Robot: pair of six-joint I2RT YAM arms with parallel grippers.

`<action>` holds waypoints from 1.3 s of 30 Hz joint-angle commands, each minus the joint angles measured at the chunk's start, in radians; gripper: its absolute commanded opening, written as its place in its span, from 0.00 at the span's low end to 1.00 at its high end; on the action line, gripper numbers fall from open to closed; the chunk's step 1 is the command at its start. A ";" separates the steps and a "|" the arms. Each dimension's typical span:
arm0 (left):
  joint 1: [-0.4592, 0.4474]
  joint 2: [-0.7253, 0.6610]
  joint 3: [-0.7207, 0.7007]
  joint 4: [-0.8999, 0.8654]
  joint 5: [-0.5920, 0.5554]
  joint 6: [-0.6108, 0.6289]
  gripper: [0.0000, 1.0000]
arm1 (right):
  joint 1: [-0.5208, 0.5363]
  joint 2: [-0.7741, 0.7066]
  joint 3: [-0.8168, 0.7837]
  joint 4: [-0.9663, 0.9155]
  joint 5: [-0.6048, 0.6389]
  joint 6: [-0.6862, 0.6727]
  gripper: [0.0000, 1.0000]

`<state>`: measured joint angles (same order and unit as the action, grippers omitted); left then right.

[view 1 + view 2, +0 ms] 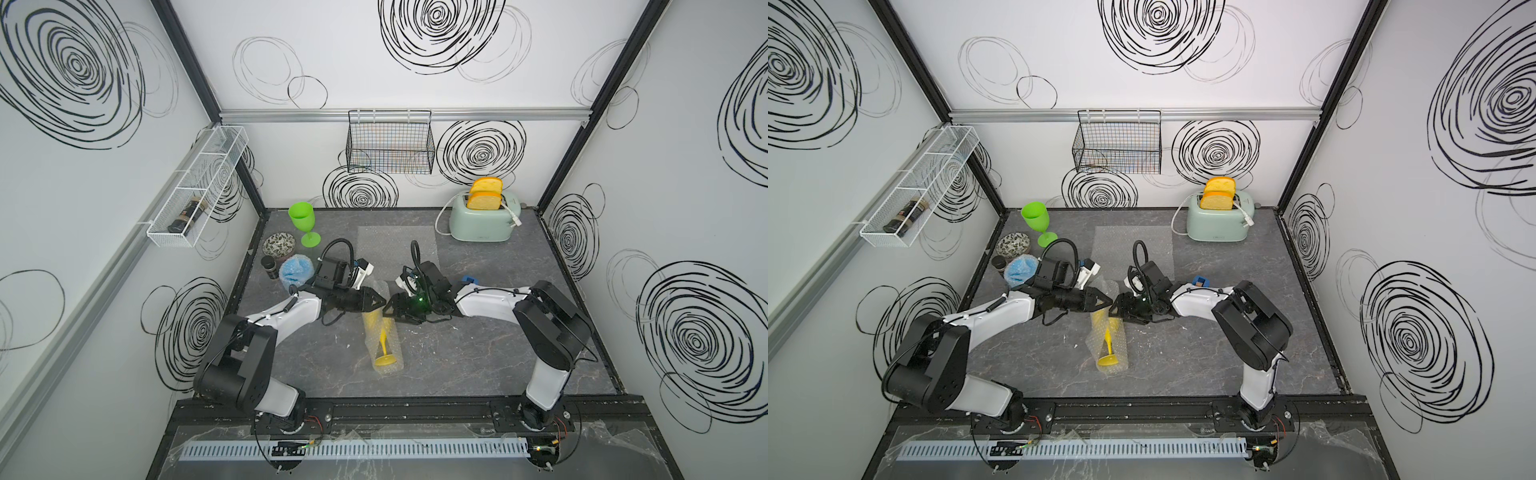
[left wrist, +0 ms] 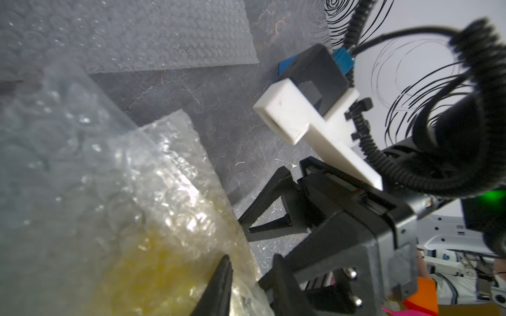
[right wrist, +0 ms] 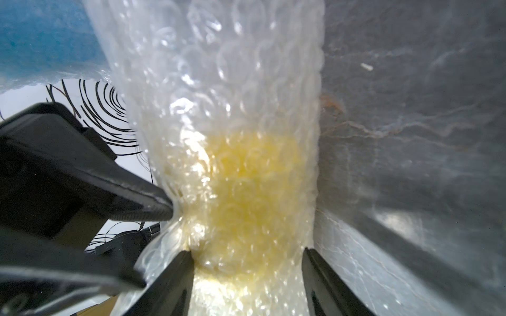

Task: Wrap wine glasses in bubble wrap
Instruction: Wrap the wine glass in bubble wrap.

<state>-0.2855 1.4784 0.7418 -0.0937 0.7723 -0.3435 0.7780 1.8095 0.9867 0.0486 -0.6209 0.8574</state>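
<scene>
- Here, three goblets share your table: the green goblet (image 1: 301, 217) stands upright at the back left, the blue goblet (image 1: 296, 270) sits bundled in wrap near the left wall, and the yellow goblet (image 1: 384, 360) lies mid-table inside a tube of bubble wrap (image 3: 219, 82).
- One flat sheet (image 1: 395, 245) lies behind it.
- Your two grippers meet at the bowl end. The right gripper (image 3: 247, 255) straddles the wrapped yellow goblet, while the left gripper (image 1: 380, 301), jaws nearly together, nips the bubble wrap.
</scene>
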 commanded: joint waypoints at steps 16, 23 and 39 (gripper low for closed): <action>0.001 0.034 -0.018 -0.054 -0.139 0.081 0.13 | 0.009 -0.058 0.024 -0.097 0.013 -0.054 0.66; 0.001 0.036 -0.019 -0.049 -0.142 0.076 0.15 | 0.007 -0.196 -0.003 -0.160 0.051 -0.077 0.62; 0.000 0.020 -0.022 -0.043 -0.143 0.074 0.15 | 0.054 -0.209 -0.045 -0.180 -0.018 -0.107 0.00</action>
<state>-0.2863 1.4834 0.7403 -0.0967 0.7017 -0.2871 0.8238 1.6066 0.9588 -0.1047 -0.6193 0.7731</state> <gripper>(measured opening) 0.148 0.042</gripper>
